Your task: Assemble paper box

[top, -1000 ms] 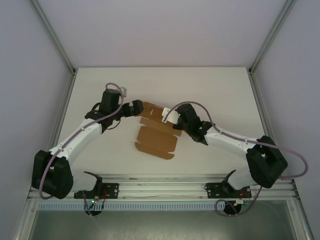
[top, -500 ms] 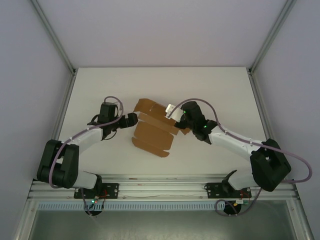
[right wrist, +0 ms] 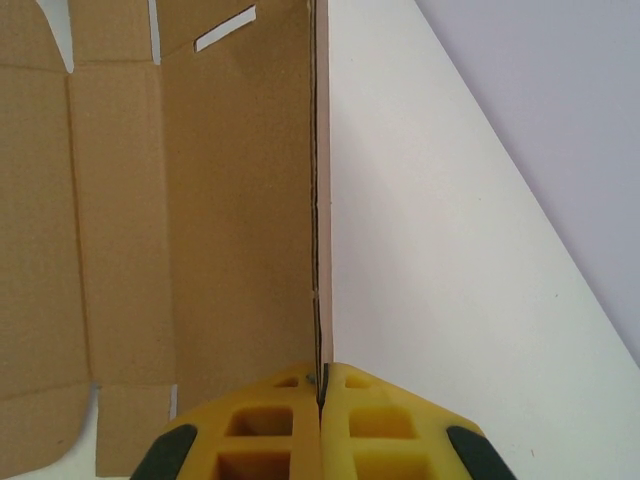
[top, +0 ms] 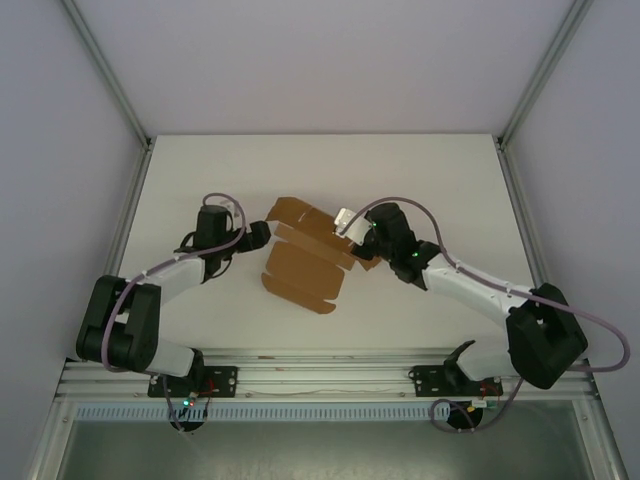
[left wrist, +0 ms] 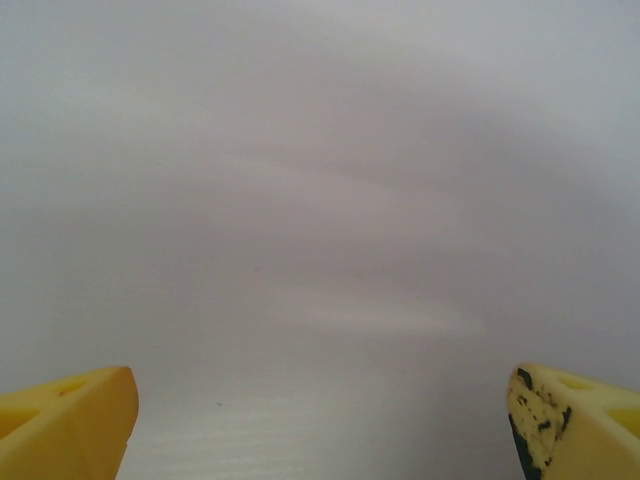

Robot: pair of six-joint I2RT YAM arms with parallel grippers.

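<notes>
Pinching the right-hand edge of the paper box (top: 305,262), your right end effector (right wrist: 320,385) has its jaws pressed tight together with the thin cardboard between them. I think it grips there so the sheet cannot slide, and so that side can be bent up into a wall. From the right wrist camera that held side looks tipped up, but I cannot tell how far.

Your left end effector (top: 262,235) sits just beside the far left corner of the sheet, not touching it. Its jaws are spread wide and there is nothing in them. It looks ready to take the other side, so both arms can fold together.

The box is not a box yet. It is a flat brown sheet with flaps, lying in the middle of the white worktop (top: 430,170), between the two arms. Its long side runs from the far end to the near end, leaning a little. A thin slot (right wrist: 225,28) is cut near the far end.
</notes>
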